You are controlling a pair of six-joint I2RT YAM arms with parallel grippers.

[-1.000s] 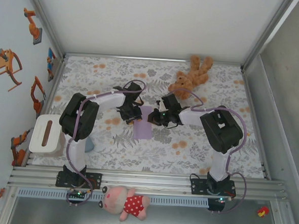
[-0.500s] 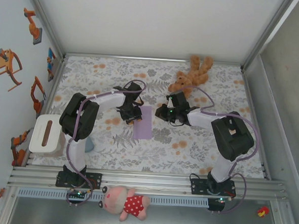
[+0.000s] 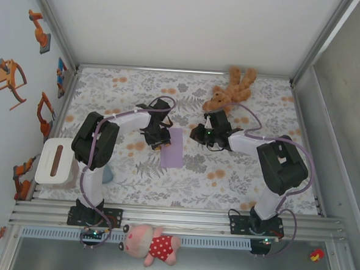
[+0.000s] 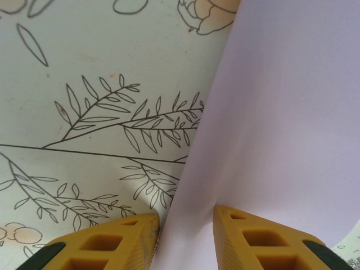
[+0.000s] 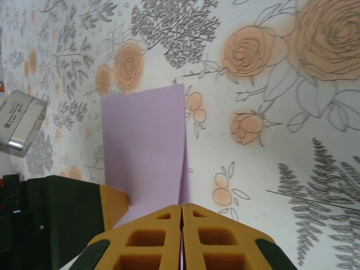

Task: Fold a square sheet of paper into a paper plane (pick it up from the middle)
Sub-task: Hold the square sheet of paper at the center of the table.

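While the left tool (image 3: 159,138) is sitting right at the left edge of the square sheet of paper (image 3: 173,150), its yellow fingers (image 4: 107,244) are standing apart in the left wrist view. The paper's edge is running into the gap between them, so nothing is getting squeezed there.

The paper is lying on the floral bench (image 3: 238,175), roughly in the middle between the two arms. It's looking like a narrow rectangle, doubled over. In the right wrist view a thin darker strip of the lower layer is peeking out along one long side.

The right tool (image 3: 196,135) is hanging just beside the paper's right edge, with its fingers pressing together and no gap showing. From its own camera the near end of the paper is disappearing behind those fingers, so I'm not able to tell if they're touching it.

A brown teddy bear (image 3: 230,90) is lying at the far side of the bench, well apart from the paper. A pink pig toy (image 3: 152,243) is lying on the near ledge in front of the arm bases, and a white box (image 3: 55,161) is sitting at the left edge.
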